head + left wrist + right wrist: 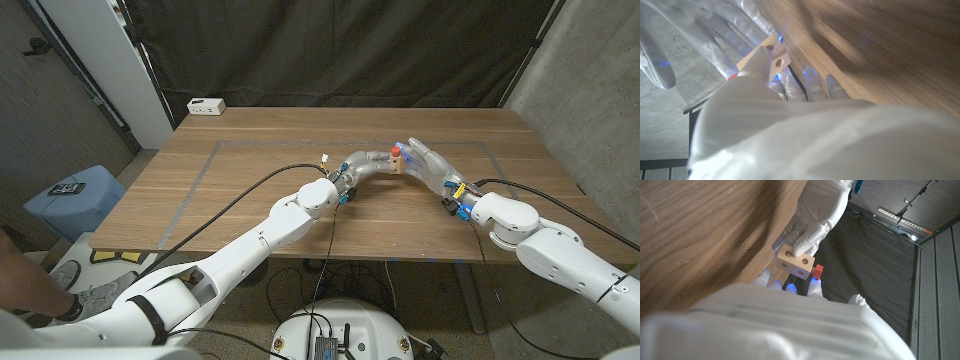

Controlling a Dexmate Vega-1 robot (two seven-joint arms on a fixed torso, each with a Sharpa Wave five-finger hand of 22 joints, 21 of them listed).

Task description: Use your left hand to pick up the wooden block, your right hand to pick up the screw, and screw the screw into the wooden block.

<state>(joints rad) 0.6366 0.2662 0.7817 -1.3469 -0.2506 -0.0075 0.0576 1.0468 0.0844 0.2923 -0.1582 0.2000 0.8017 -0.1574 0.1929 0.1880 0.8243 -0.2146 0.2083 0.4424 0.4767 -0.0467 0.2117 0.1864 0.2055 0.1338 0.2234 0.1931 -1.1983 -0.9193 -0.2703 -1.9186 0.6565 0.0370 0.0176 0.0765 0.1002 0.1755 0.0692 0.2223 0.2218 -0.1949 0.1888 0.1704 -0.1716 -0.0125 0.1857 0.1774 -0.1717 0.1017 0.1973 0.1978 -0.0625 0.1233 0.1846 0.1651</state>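
The pale wooden block (397,165) with round holes is held above the table's middle by my left hand (365,165). In the right wrist view the fingers (810,237) of my left hand (822,210) grip the block (796,262) from its far side. The red-headed screw (396,151) sits at the block's top; its head (818,271) shows beside the block, against my right hand's fingertips (812,281). My right hand (428,165) is open beside the screw, its fingers spread. The left wrist view shows the block (776,59), the red head (732,76) and my right hand (685,35).
The wooden table (250,170) has a taped rectangle marked on it. A white power strip (206,105) lies at the far left corner. A blue bin (75,200) stands on the floor left of the table. Black cables (235,195) run along both arms.
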